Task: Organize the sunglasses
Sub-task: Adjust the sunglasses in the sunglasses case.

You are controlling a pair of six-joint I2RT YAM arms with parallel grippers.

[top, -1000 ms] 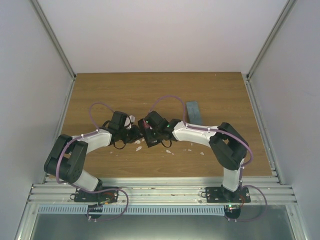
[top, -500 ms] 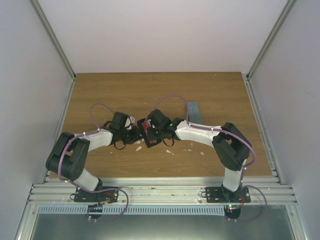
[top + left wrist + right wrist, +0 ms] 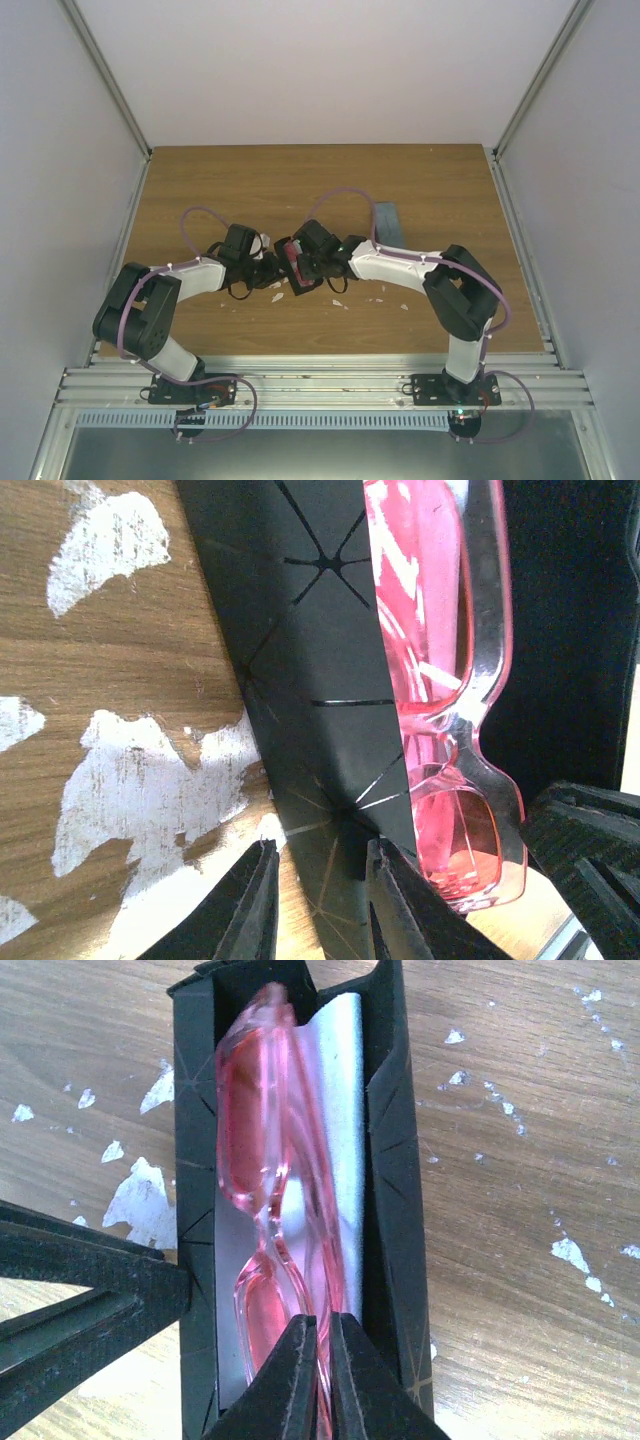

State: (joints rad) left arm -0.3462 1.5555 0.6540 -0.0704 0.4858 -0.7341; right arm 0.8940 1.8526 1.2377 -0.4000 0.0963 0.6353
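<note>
- Inside the open black case (image 3: 390,1160), mid-tabletop (image 3: 520,1160), the pink sunglasses (image 3: 260,1110) stand on edge beside a white cloth (image 3: 335,1080).
- Since a second ago the right arm has edged rightward and its wrist has turned; the left arm has barely moved.
- The right hand (image 3: 320,1325) pinches the sunglasses' frame from above; the left hand (image 3: 320,855) is against the case's wall.

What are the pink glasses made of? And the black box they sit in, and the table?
The sunglasses look like clear pink plastic: shiny, and light passes through. The case seems stiff matte card or leatherette, with fold creases; I can't tell which. The table looks like wood or wood-print board, its surface chipped white.
</note>
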